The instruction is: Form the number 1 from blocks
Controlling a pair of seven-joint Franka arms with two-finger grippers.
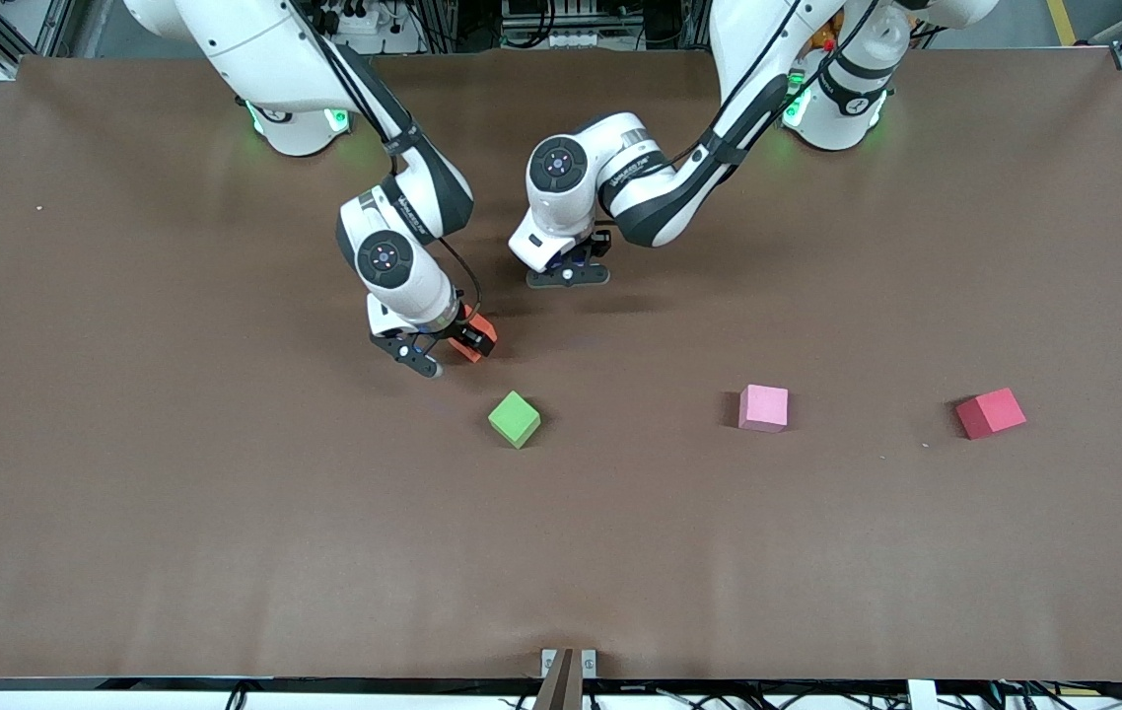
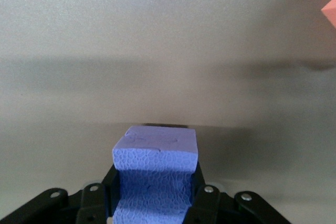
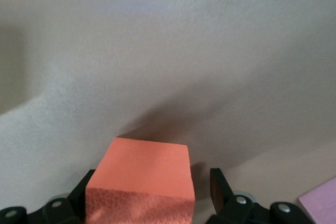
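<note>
My left gripper [image 1: 569,275] hangs low over the middle of the table, toward the robots' bases. In the left wrist view it [image 2: 154,183] is shut on a purple block [image 2: 155,153], whose sides are pinched in. My right gripper [image 1: 445,352] is down at the orange block [image 1: 478,329]. In the right wrist view the orange block [image 3: 144,166] lies between the open fingers of that gripper [image 3: 151,188]; one finger [image 3: 215,186] stands clear of it. A green block [image 1: 515,418], a pink block [image 1: 763,407] and a red block [image 1: 991,413] lie nearer the front camera. No sky-blue or second purple block shows.
The brown table [image 1: 226,552] is bare between the three loose blocks and its front edge. An orange corner [image 2: 331,14] shows at the edge of the left wrist view. A pink corner [image 3: 321,205] shows at the edge of the right wrist view.
</note>
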